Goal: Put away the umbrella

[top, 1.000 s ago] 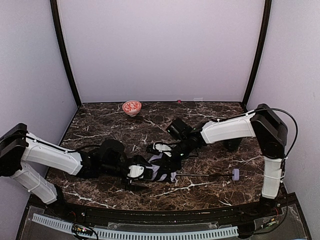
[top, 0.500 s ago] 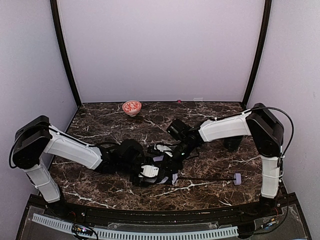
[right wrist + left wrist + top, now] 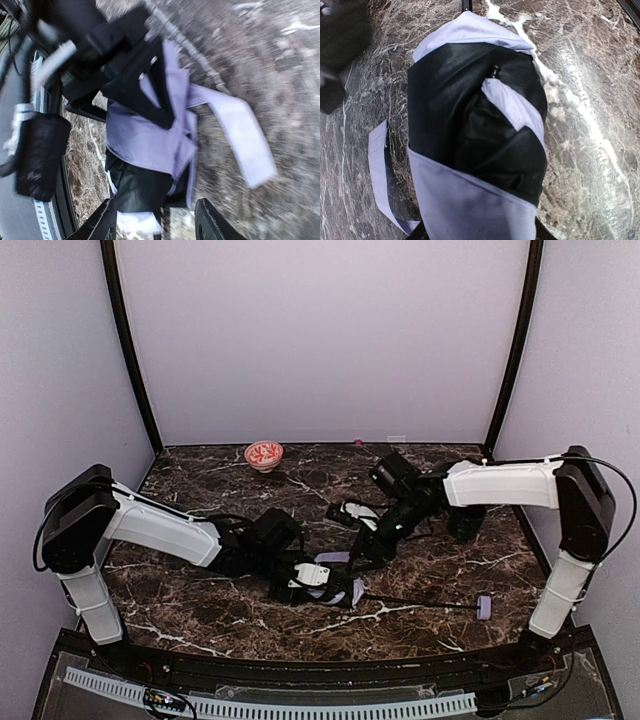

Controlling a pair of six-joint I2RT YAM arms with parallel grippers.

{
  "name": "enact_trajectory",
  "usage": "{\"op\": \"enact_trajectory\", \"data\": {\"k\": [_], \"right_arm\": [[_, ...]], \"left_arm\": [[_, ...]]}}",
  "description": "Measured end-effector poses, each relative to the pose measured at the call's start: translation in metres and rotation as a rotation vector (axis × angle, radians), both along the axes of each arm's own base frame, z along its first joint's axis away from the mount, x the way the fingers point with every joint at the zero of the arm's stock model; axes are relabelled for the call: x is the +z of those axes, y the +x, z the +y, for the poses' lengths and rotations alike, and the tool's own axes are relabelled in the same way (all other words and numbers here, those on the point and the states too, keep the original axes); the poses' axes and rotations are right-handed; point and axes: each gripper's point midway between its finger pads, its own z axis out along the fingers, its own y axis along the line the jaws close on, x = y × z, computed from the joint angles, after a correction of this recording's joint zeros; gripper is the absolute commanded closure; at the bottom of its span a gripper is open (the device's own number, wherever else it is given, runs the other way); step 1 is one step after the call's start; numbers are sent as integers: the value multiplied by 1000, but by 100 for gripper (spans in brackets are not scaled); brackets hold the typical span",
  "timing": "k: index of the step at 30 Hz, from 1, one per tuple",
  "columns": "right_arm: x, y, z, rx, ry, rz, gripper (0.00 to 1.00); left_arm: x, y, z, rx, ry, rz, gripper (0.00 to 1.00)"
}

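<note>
Left gripper (image 3: 318, 578) straddles the crumpled umbrella (image 3: 470, 125); whether its jaws pinch the fabric, I cannot tell. Right gripper (image 3: 156, 221), at the bundle's one o'clock, has its fingers spread. The umbrella lies toward the table's (image 3: 200, 480) six o'clock, its shaft (image 3: 420, 601) pointing to three o'clock. This looks like the gathering step; next, the loose fabric needs bunching tight.

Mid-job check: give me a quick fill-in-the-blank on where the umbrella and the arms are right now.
1. The umbrella's handle lies toward the ___ arm's side.
2. The gripper at the umbrella's fabric belongs to the ___ arm.
3. The small bowl at the table's far edge is ___.
Missing words: right; left; red.
</note>
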Motion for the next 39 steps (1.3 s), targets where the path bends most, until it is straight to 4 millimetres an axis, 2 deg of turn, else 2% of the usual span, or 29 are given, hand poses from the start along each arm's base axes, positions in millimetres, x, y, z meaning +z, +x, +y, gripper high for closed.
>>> {"op": "enact_trajectory", "data": {"k": [3,5,8,11,14,17,21,24,29,32,36,39], "right_arm": [[26,13,-9,-57,31,-81,46],[45,29,-15,-138,53,-165,48],[53,52,-23,-268,36,-243,50],[42,73,-28,-371,-38,-264,50],[17,88,-28,-426,-126,-265,49],[-19,87,-31,-425,-244,-257,47],[-53,77,-15,-322,-349,-281,45],[-62,75,0,-258,-367,-307,45],[-62,89,16,-222,-360,-350,46],[-66,88,19,-194,-361,-354,54],[-66,78,27,-145,-346,-354,98],[-67,71,30,-123,-337,-339,100]], "left_arm": [[0,0,0,0,0,0,58],[0,0,0,0,-2,-1,58],[0,-2,0,-7,-12,-9,58],[0,-4,-1,-11,-16,-17,58],[0,-4,-1,-10,-13,-24,58],[0,-4,-1,-10,-10,-33,58],[1,-5,-1,-15,-17,-46,58],[1,-8,0,-25,-20,-51,58],[1,-9,0,-28,-22,-56,58],[0,-9,0,-28,-21,-56,58],[1,-9,0,-28,-22,-56,58],[0,-9,0,-27,-21,-56,58]]}}
